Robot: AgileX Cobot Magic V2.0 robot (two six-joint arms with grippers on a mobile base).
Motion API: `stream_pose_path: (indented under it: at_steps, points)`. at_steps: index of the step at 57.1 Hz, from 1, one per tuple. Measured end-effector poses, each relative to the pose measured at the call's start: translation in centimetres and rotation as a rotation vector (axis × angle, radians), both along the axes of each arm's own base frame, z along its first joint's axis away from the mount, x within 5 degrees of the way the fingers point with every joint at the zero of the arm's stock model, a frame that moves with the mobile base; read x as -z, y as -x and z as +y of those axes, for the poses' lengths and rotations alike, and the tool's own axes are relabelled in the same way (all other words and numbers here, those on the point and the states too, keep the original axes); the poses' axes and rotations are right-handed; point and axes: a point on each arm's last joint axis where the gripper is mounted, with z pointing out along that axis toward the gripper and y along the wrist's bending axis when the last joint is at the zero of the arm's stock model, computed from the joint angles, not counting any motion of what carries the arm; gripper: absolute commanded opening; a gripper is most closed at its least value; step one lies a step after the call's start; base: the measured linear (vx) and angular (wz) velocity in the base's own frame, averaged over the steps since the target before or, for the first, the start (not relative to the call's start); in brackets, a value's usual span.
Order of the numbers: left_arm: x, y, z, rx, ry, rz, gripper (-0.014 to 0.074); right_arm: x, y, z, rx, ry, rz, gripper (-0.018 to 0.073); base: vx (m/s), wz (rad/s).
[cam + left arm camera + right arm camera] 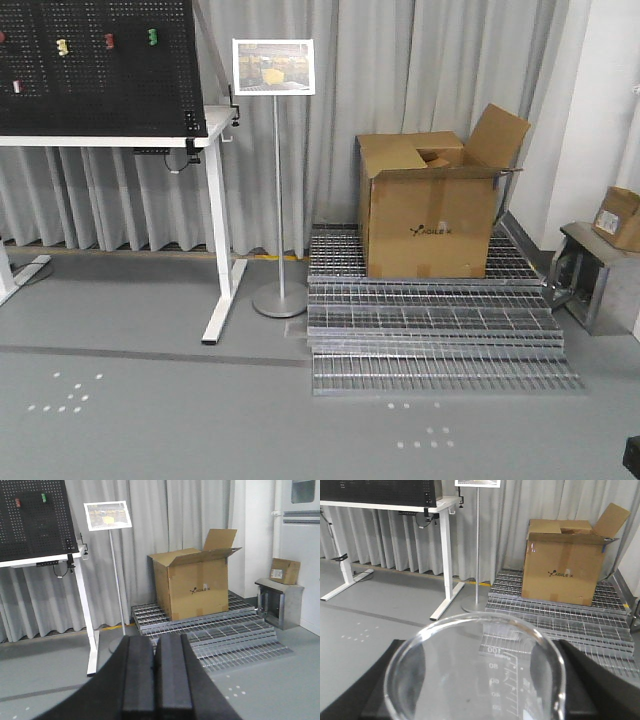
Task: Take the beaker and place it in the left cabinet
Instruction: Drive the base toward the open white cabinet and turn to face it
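In the right wrist view, the beaker (476, 672) fills the foreground. Its open rim faces the camera, and white graduations (100, 80, 60 legible) show on the far wall. Dark fingers (360, 695) of the right end effector (482, 700) flank the glass on both sides, so it is clamped on the beaker, apparently around the body below the rim. The exact contact line is hard to make out. The beaker is held mouth-up and roughly level. I judge this sensible, since a side grip under the lip resists downward slip.

Left end effector (156, 680): its two black pads are pressed together with nothing between them. It points into the room, idle. I judge it is parked shut so it does not foul the carrying arm.

Surroundings:
- grey floor (150, 420)
- cardboard box (430, 215), flaps open, on metal grating steps (435, 340)
- sign stand (276, 180)
- pegboard (95, 65) on a white-legged surface (215, 125), with a curtain behind

All of these are well apart from both arms. Only a dark piece of the right arm shows in the front-facing view, at the lower right edge.

Left cabinet: not identifiable in any view. No shelves or slotted strips are visible.

Step judged: the pick is complete and transport is in hand. The beaker appears to be aloft, resting on nothing visible. The next move calls for turning toward the cabinet and seating the base flat on a shelf before letting go.

Risk: the glass is smooth, and a jolt could let it slide or tip in the grip.
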Motion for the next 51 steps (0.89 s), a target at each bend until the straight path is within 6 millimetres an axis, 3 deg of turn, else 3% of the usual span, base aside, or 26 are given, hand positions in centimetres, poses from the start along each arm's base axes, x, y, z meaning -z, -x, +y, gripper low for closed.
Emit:
stream_pose_path:
  at_steps: [26,51]
  points:
    - [0.0,0.0,0.0,0.0,0.0,0.0,0.0001,0.0,0.0,0.0,0.0,0.0,0.0,-0.0004,0.59,-0.14]
    - [0.0,0.0,0.0,0.0,0.0,0.0,0.0001,0.02,-0.04,0.02,0.0,0.001,0.002,-0.0004,0.53,-0.48]
